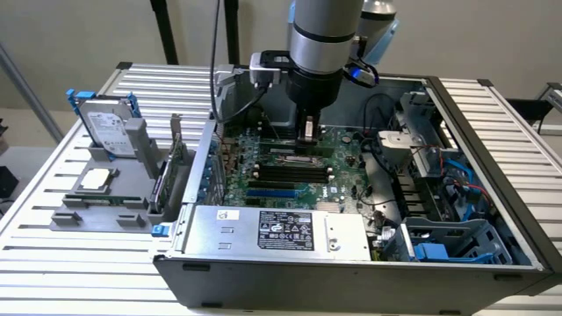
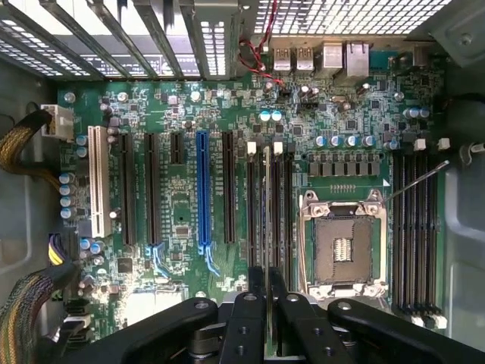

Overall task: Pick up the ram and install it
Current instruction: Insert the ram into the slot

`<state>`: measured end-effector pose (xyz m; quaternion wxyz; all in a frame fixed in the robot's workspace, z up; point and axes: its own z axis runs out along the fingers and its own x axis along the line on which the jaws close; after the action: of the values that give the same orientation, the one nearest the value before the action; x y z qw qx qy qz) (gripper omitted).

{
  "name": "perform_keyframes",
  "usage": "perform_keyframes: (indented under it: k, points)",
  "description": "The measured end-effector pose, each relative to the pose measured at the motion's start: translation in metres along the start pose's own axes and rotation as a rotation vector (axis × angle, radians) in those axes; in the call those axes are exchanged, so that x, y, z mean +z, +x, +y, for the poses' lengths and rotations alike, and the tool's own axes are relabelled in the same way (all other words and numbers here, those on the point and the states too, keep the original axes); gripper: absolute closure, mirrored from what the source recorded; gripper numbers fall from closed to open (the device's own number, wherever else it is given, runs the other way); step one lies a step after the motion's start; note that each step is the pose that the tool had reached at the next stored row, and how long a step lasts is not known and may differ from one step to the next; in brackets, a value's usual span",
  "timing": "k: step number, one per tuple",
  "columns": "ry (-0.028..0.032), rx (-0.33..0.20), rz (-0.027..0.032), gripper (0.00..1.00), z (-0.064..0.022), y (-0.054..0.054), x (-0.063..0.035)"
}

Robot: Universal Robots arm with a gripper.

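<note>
Inside the open computer case (image 1: pixel 491 171), my gripper (image 1: pixel 306 137) hangs just above the green motherboard (image 1: pixel 338 148). It is shut on the ram (image 2: pixel 267 212), which the wrist view shows edge-on as a thin stick running out from between the black fingers (image 2: pixel 246 322). The stick lies along the black memory slots (image 2: pixel 252 205) beside the empty processor socket (image 2: pixel 342 246). Whether its edge touches a slot cannot be told.
On a grey fixture (image 1: pixel 97 214) at the exterior view's left stand a hard drive (image 1: pixel 110 131), a silver processor chip (image 1: pixel 97 179) and an expansion card (image 1: pixel 173 161). The power supply (image 1: pixel 281 230) closes the case front. Cables (image 1: pixel 457 174) and a drive cage (image 1: pixel 452 240) fill its right side.
</note>
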<state>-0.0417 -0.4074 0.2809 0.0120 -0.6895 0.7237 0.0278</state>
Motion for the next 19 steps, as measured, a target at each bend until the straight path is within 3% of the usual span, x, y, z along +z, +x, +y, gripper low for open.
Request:
perform_keyframes:
  k: [19]
  points:
    - [-0.0001, 0.0, 0.0004, 0.87, -0.0017, 0.006, 0.0343]
